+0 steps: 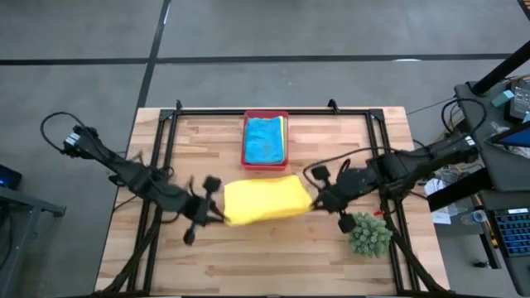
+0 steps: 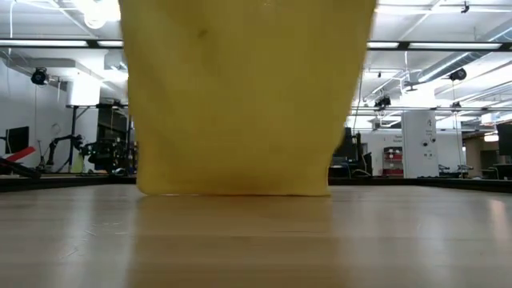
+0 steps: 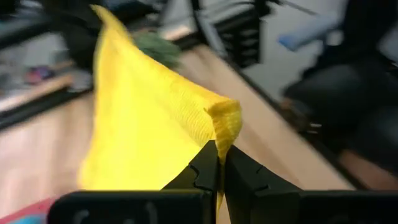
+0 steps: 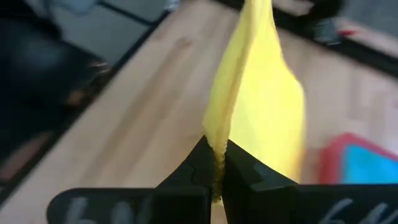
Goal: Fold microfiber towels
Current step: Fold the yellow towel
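A yellow microfiber towel [image 1: 261,199] hangs stretched between the two grippers over the middle of the table [image 1: 248,265], its lower edge just meeting the wood in the low view, where the cloth [image 2: 244,96] fills the centre and hides both arms. The left gripper [image 1: 217,213] pinches the towel's left end; in its wrist view the two dark fingers [image 3: 205,171] are pressed together on a bunched yellow corner [image 3: 224,118]. The right gripper [image 1: 315,201] pinches the opposite end, its fingers [image 4: 202,162] closed on a thin fold of cloth [image 4: 221,146]. Both arms reach in high from the table's left and right edges, angled toward the centre, wrists about level with each other. Behind the held towel, near the far edge, a turquoise towel [image 1: 264,141] lies on top in the pink tray [image 1: 265,166], with slivers of yellow and green showing at its right side; what else is stacked beneath is hidden. A spiky green plant [image 1: 369,234] stands near the right edge, just in front of the right arm.
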Available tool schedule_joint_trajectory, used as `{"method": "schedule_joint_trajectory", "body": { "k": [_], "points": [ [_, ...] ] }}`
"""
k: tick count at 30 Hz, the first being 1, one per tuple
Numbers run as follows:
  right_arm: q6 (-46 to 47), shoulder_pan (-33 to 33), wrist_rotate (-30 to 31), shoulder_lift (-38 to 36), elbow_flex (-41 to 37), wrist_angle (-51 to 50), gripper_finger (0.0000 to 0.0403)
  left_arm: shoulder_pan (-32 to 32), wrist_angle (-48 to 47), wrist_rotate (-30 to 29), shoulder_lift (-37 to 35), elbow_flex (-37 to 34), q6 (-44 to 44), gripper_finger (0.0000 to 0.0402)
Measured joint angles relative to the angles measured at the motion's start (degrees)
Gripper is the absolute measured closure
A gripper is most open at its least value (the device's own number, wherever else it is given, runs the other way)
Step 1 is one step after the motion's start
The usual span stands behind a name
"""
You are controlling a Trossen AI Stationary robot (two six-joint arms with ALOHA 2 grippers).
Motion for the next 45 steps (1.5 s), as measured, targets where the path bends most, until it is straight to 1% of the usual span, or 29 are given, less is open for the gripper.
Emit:
{"method": "schedule_joint_trajectory", "body": {
  "k": [3, 7, 11, 13, 18, 23, 27, 29, 34, 37, 41, 45],
  "points": [
    [3.2, 2.8, -1.9, 1.1, -1.8, 1.2, 0.0394, -2.1, 1.9, 3.1, 5.0, 0.0, -4.6, 0.0402],
    [8.1, 6.4, -2.1, 3.2, -4.2, 3.2, 0.0394, -4.8, 4.0, 3.5, 11.3, 0.0, -12.5, 0.0402],
    [12.9, 9.5, -2.1, 6.6, -6.8, 7.8, 0.0394, -6.8, 6.6, 3.9, 18.1, 0.0, -20.4, 0.0402],
    [14.9, 10.6, -2.7, 8.7, -8.2, 10.2, 0.0394, -7.6, 8.7, 5.6, 21.3, 0.0, -22.9, 0.0402],
    [19.9, 11.9, -6.2, 14.4, -10.7, 15.2, 0.0394, -8.6, 16.6, 14.7, 27.9, 0.0, -28.9, 0.0402],
    [22.7, 12.1, -6.3, 19.1, -11.6, 16.7, 0.0394, -8.7, 18.0, 15.0, 31.0, 0.0, -30.0, 0.0402],
    [22.6, 11.6, -6.0, 21.1, -11.6, 16.4, 0.0394, -7.9, 15.7, 9.4, 31.0, 0.0, -29.6, 0.0402],
    [22.5, 11.1, -5.6, 21.2, -11.6, 15.8, 0.0394, -7.6, 12.6, 8.1, 30.2, 0.0, -29.6, 0.0402],
    [20.9, 9.4, 0.3, 17.7, -11.5, 10.4, 0.0394, -7.4, 3.9, 3.8, 25.4, 0.1, -29.5, 0.0402],
    [18.2, 8.2, 6.0, 14.1, -10.5, 5.0, 0.0394, -7.2, 0.0, -0.4, 21.2, 0.1, -25.8, 0.0402],
    [12.8, 5.3, 15.9, 7.6, -8.0, -2.3, 0.0394, -6.3, -4.7, -10.4, 13.4, 0.1, -19.4, 0.0402],
    [6.9, 0.4, 23.4, 1.3, -6.3, -3.8, 0.0394, -3.6, -7.2, -18.1, 4.6, 0.2, -12.1, 0.0402]
  ]
}}
